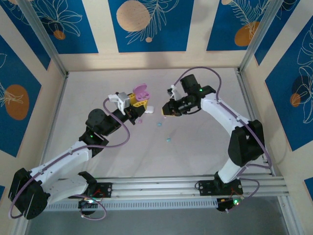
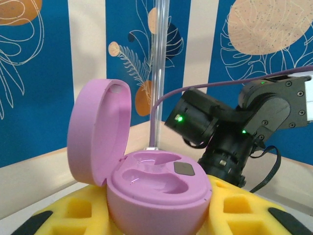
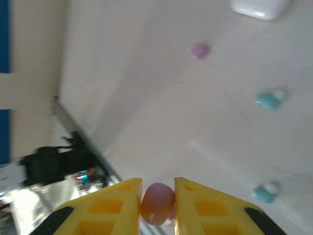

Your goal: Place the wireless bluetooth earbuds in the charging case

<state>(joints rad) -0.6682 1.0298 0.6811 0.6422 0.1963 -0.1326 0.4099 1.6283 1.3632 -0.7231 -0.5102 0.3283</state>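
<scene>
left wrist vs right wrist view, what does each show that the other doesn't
Left wrist: an open pink charging case, wells empty, in the left gripper, right arm behind. Right wrist: a pink earbud pinched in the right gripper, above a loose pink bud, two light blue buds and a white case. Shared: yellow fingers closed on something pink.

Charging case (image 2: 151, 193): lilac-pink on lid and base alike, with a small grey patch inside the base; left gripper (image 2: 151, 205) fingers (image 2: 237, 208) yellow with black corners; right gripper (image 3: 157, 188) fingers (image 3: 115, 208) the same yellow; held earbud (image 3: 157, 204) pink; loose earbud (image 3: 199, 50) lilac-pink; blue earbuds (image 3: 268, 100) (image 3: 265, 194) light blue with whitish tips; second case (image 3: 259, 7) white; table (image 1: 195, 156) pale off-white; walls (image 1: 146, 24) cream, with blue panels, white leaf outlines and orange discs; cables (image 1: 120, 139) purple.
</scene>
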